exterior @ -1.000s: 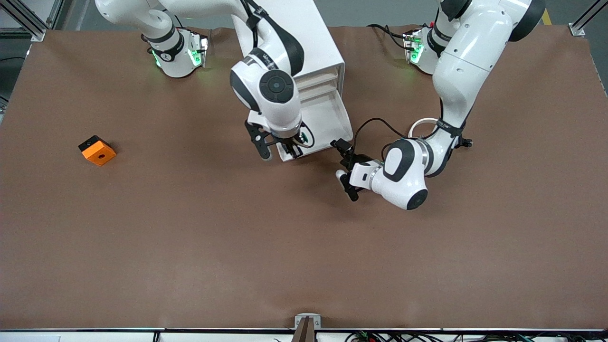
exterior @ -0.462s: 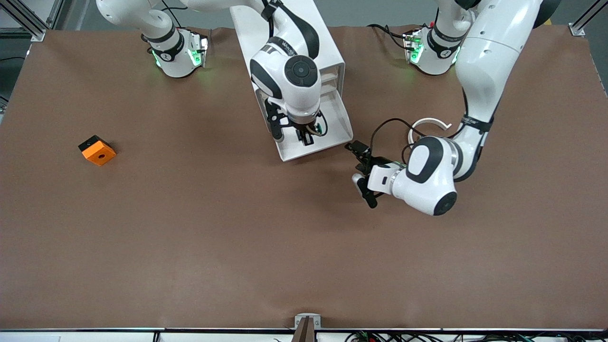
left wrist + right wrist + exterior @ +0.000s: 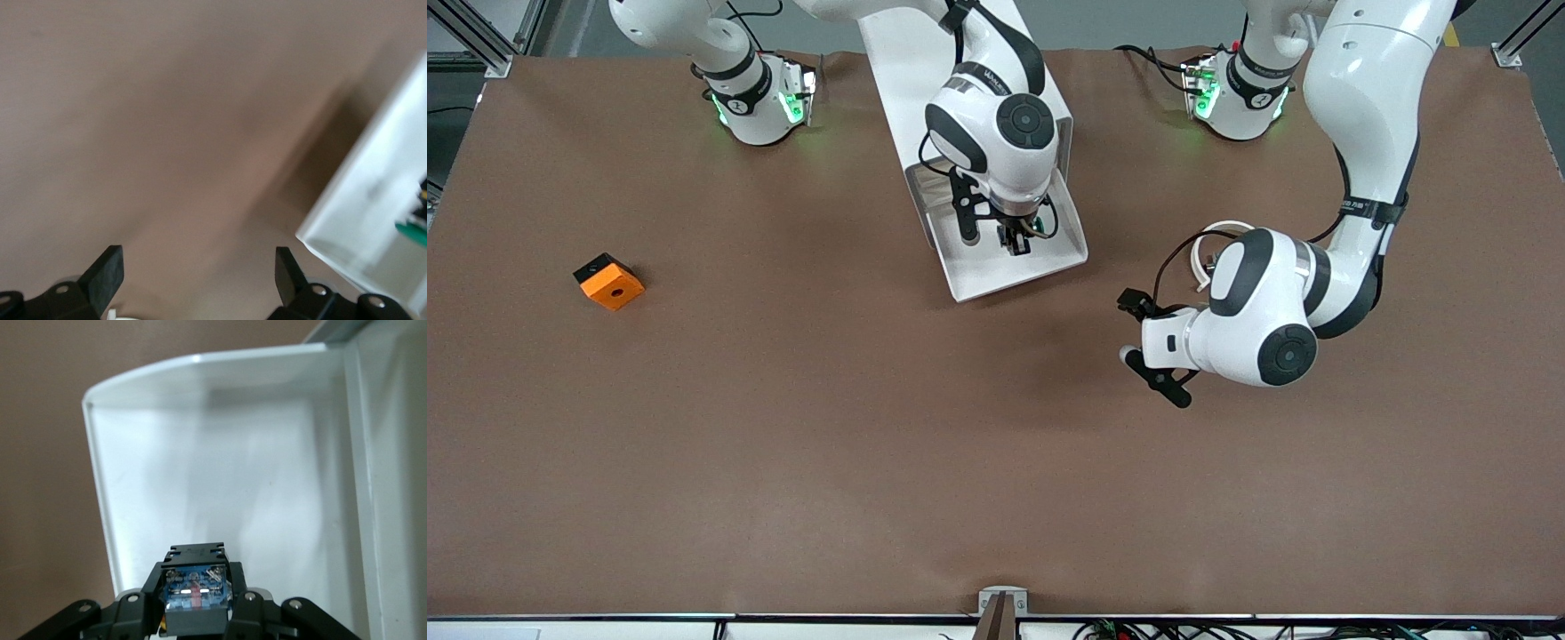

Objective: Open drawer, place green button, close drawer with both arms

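Observation:
The white cabinet [image 3: 925,62] stands at the robots' side of the table with its lowest drawer [image 3: 1063,253] pulled open toward the front camera. My right gripper [image 3: 1011,242] hangs over the open drawer, shut on the button [image 3: 195,593]; the blue base and black body show between the fingers. The drawer's white floor [image 3: 220,473] lies below it. My left gripper [image 3: 1145,348] is open and empty, high over the bare table beside the drawer, toward the left arm's end. In the left wrist view the left gripper [image 3: 199,260] faces the cloth, with the drawer's corner [image 3: 360,220] at the edge.
An orange block with a black hole [image 3: 609,282] lies toward the right arm's end of the table. A white curved ring [image 3: 1214,233] lies by the left arm's forearm. Brown cloth [image 3: 871,444] covers the table.
My right gripper moved with the button from the drawer's front edge to over the drawer's inside. My left gripper drew away from the drawer toward the left arm's end.

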Controlling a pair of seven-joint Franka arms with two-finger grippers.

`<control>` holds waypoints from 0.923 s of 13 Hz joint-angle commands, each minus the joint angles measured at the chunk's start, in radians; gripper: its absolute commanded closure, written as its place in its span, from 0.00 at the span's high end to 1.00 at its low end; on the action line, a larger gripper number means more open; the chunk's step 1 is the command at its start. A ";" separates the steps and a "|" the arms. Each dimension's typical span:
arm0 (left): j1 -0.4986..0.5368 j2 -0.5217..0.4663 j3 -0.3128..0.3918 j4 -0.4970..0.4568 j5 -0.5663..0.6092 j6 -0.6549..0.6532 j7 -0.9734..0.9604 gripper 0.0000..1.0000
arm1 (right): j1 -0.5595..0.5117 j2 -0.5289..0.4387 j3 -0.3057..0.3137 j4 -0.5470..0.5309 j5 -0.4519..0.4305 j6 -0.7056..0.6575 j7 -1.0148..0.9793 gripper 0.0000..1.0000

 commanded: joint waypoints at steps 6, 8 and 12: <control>-0.011 -0.008 0.007 -0.009 0.127 0.117 -0.407 1.00 | 0.039 0.083 -0.008 0.076 0.040 0.090 0.078 0.00; -0.010 -0.003 0.009 -0.008 0.125 0.135 -0.456 1.00 | 0.045 0.083 -0.008 0.076 0.042 0.108 0.078 0.00; 0.001 0.006 0.009 0.008 0.122 0.135 -0.468 1.00 | 0.059 0.083 -0.008 0.071 0.042 0.098 0.076 0.00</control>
